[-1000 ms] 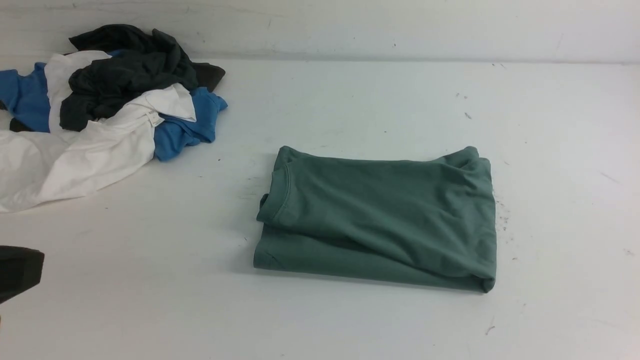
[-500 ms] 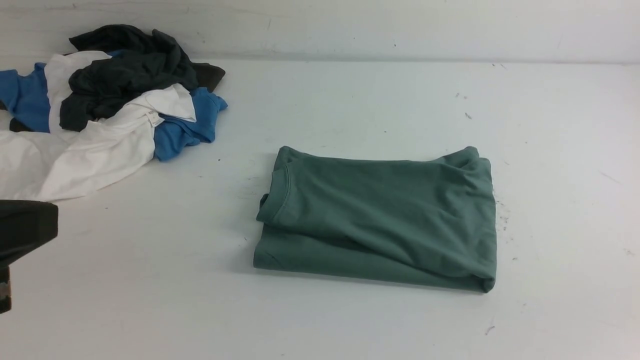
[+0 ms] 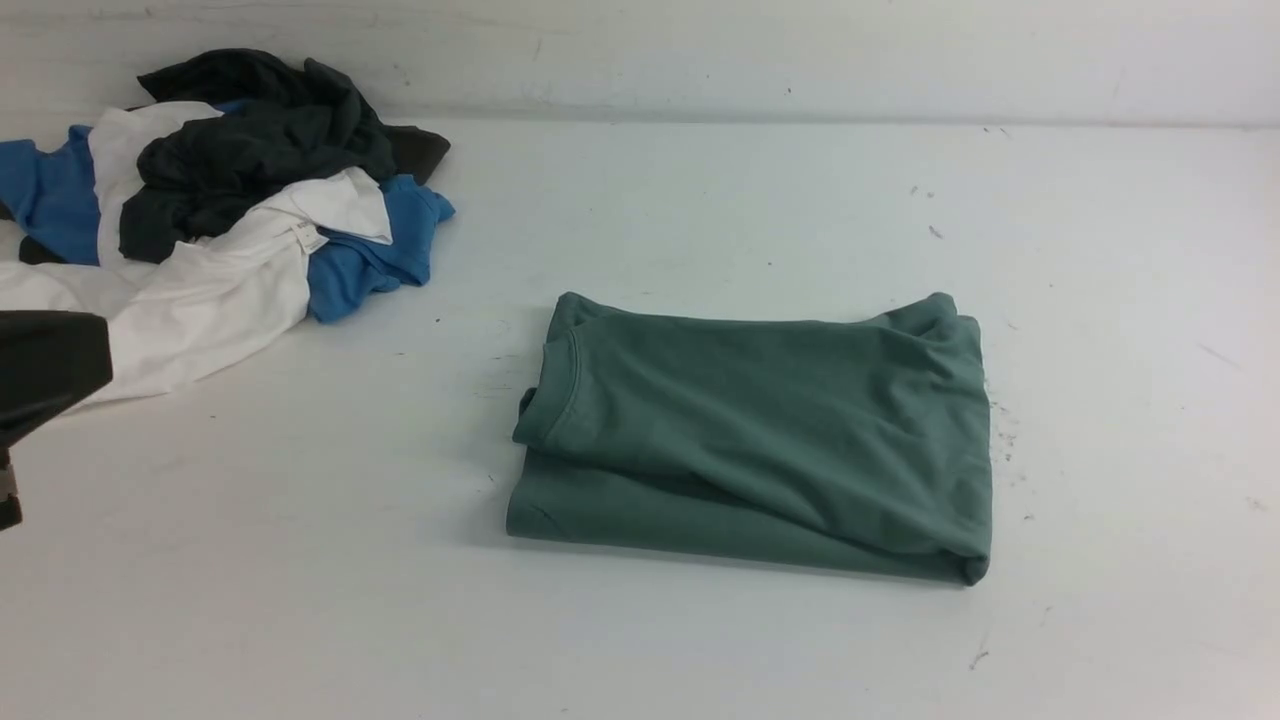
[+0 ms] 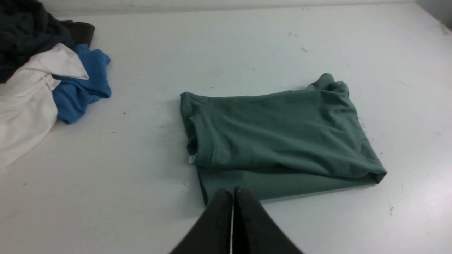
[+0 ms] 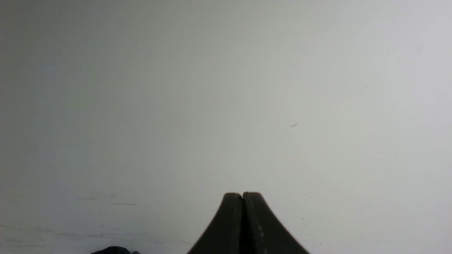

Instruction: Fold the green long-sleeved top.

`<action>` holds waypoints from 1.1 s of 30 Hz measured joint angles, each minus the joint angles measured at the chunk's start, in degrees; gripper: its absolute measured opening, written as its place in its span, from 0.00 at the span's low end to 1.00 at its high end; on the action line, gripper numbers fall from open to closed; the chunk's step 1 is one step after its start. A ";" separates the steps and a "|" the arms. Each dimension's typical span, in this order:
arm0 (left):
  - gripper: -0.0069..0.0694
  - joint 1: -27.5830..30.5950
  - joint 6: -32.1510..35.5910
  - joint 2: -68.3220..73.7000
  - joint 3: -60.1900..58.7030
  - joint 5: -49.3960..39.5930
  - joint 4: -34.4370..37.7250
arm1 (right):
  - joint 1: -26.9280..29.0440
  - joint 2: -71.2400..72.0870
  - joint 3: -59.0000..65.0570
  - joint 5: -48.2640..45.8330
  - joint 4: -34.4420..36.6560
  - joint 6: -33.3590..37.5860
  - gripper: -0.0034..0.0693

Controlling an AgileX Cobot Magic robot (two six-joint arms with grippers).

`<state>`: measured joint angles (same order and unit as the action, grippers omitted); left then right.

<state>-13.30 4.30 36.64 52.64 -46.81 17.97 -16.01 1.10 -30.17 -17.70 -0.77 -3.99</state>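
The green long-sleeved top [image 3: 760, 435] lies folded into a rectangle on the white table [image 3: 700, 200], its ribbed neck at the left end. The left wrist view shows the green long-sleeved top [image 4: 279, 137] with a bit of white tag at the neck. My left gripper [image 4: 233, 192] is shut and empty, held above the table short of the top's near edge. In the front view only a dark part of the left arm [image 3: 45, 370] shows at the left edge. My right gripper [image 5: 243, 195] is shut with nothing in it, over bare table; it is out of the front view.
A heap of dark charcoal, white and blue clothes [image 3: 200, 220] lies at the table's far left, seen also as the clothes heap [image 4: 46, 77] in the left wrist view. A white wall [image 3: 700, 50] runs along the back of the table.
The left arm's dark part has risen in the front view, from low at the left edge to beside the white garment. The top has not moved.
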 joint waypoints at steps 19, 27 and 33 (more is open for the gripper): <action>0.09 0.00 2.66 -0.71 -0.70 -2.82 -15.85 | 0.00 0.00 0.29 -1.14 0.00 0.00 0.03; 0.09 5.27 -2.12 -14.09 -16.99 8.88 -21.86 | 0.00 0.00 0.29 -1.20 0.00 0.00 0.03; 0.09 9.64 -1.95 -28.22 -38.19 21.94 -21.86 | 0.00 0.00 0.29 -1.20 0.00 0.00 0.03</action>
<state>-3.65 2.35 8.42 14.45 -24.87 -3.89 -16.01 1.10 -29.88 -18.91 -0.77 -3.99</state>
